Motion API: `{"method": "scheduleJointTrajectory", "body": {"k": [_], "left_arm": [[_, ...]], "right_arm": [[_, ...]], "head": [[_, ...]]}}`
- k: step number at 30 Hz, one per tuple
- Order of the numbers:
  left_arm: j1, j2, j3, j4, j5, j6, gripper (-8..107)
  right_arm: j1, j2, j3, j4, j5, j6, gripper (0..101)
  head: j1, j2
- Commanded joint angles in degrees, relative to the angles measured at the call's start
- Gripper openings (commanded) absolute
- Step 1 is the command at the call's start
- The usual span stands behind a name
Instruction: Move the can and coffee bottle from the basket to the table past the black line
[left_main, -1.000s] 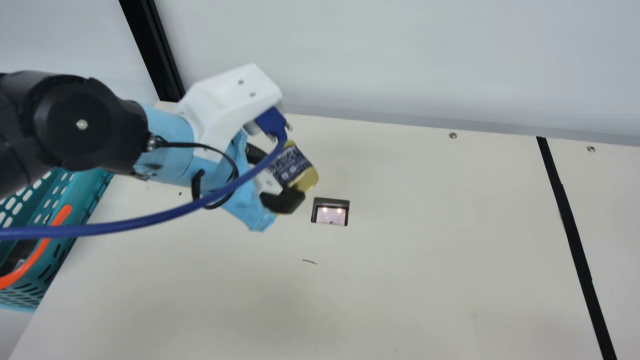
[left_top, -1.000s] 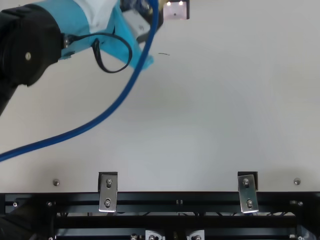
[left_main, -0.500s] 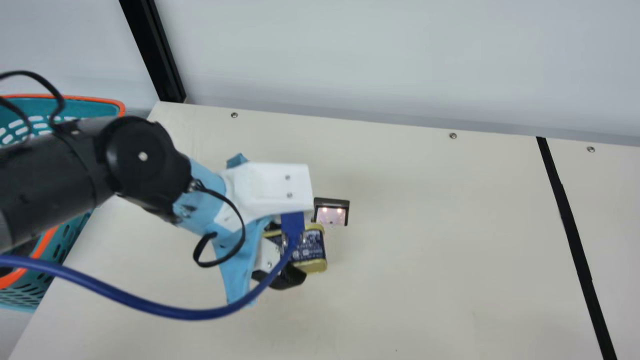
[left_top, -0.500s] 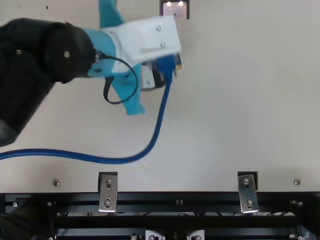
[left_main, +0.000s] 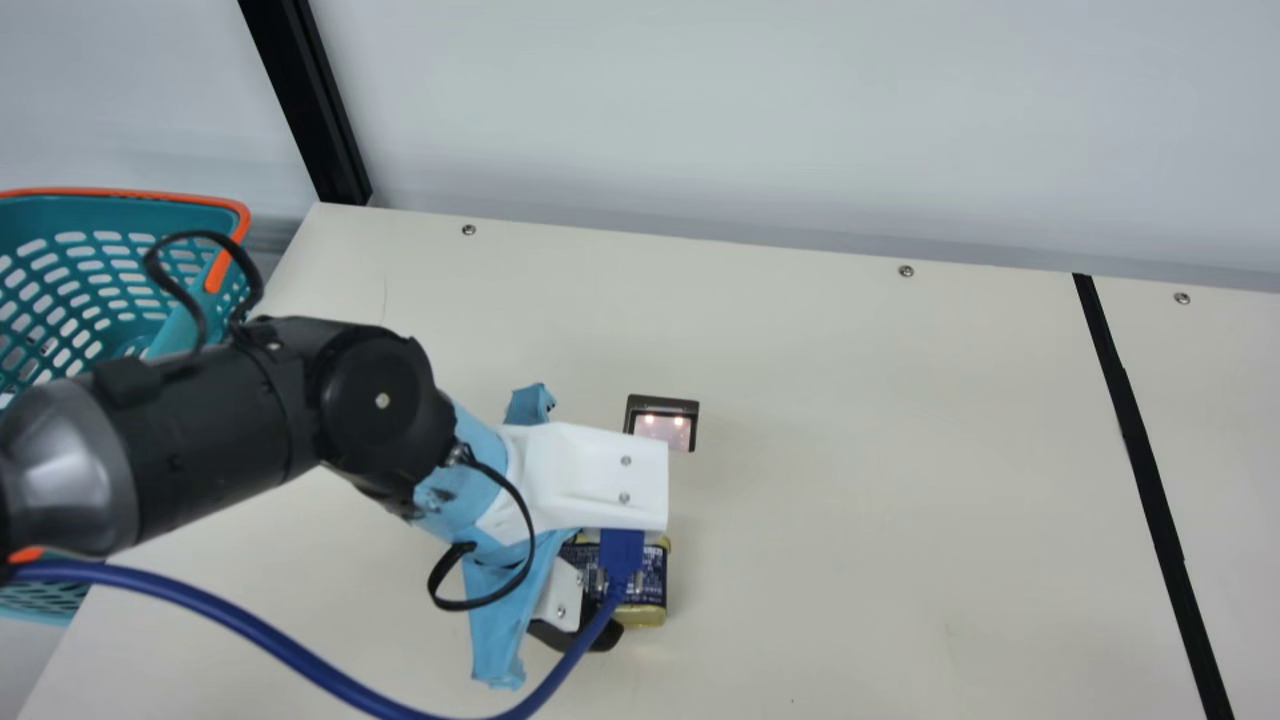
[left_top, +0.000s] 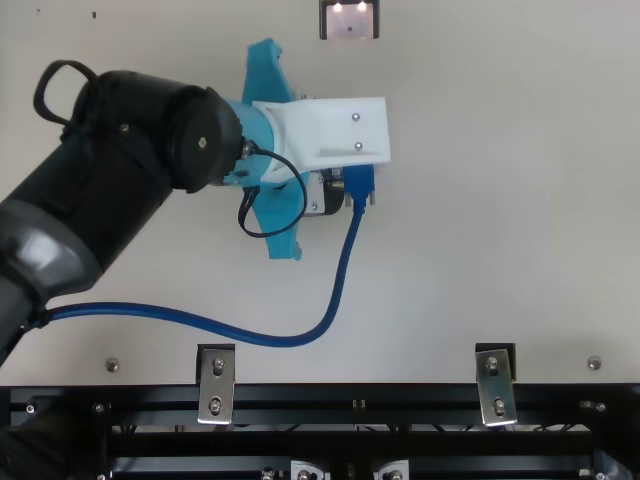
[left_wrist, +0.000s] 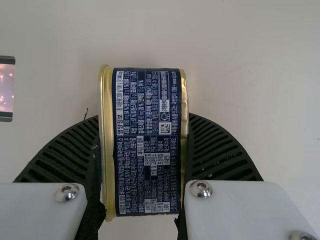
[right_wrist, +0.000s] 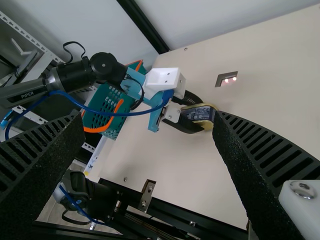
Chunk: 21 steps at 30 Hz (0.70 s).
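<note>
Main view has my left gripper over the table, between the left edge and the black line, well apart from both; it is closed on a navy can with gold rims. Left wrist view shows the grip closely: the ribbed fingers stand apart by the can's own width, one against each gold-rimmed end, with the printed label facing the camera between them; whether the can touches the table I cannot tell. Top view sets this gripper in from the table's near edge; a dark-framed lit panel is set in the table near the can, on the far-edge side. Right wrist view has my right gripper wide open and unladen; the teal basket, with its orange rim, stands just beyond the table's left edge, behind my left arm.
</note>
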Motion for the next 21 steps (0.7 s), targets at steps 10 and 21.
{"method": "scheduleJointTrajectory", "body": {"k": [10, 21], "left_arm": [[-0.07, -2.25, 2.02, -1.2, -2.66, 2.67, 90], [7.08, -13.82, 3.69, -7.43, 1.3, 6.08, 90]], "right_arm": [[0.0, 0.0, 0.0, 0.0, 0.0, 0.0, 101], [-0.47, 0.0, 0.06, 0.47, 0.06, -0.37, 101]], "head": [[-0.15, -0.8], [-0.15, -0.8]]}}
